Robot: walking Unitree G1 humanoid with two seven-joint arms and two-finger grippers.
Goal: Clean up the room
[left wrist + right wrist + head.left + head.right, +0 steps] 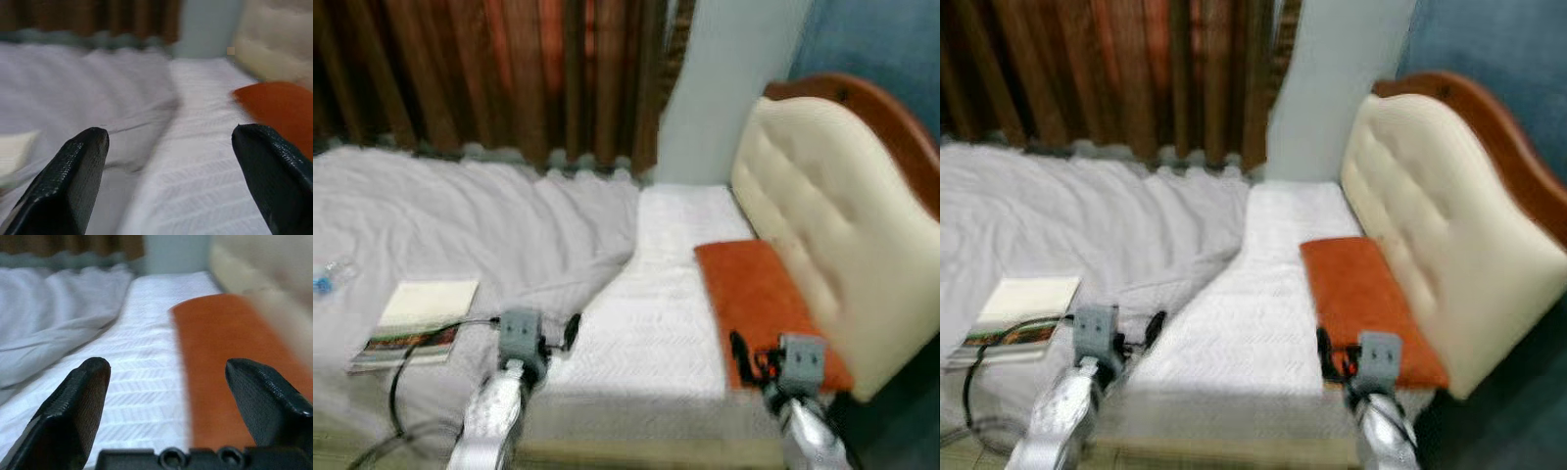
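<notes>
Tools: our left tool (168,161) and right tool (168,396) gape wide, empty.
Left: flat cream-covered book (419,321), clear plastic bottle (331,274), crumpled grey blanket (489,220) untidied, we reckon.

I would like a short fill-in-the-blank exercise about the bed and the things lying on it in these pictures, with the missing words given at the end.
1. The pillow lying against the cream headboard is ____ in colour.
2. The book lies on the rumpled grey ____, near the left gripper.
3. The fingers of the right gripper stand ____, holding nothing.
4. Behind the bed hangs a brown ____.

Missing words: orange; blanket; open; curtain
</notes>
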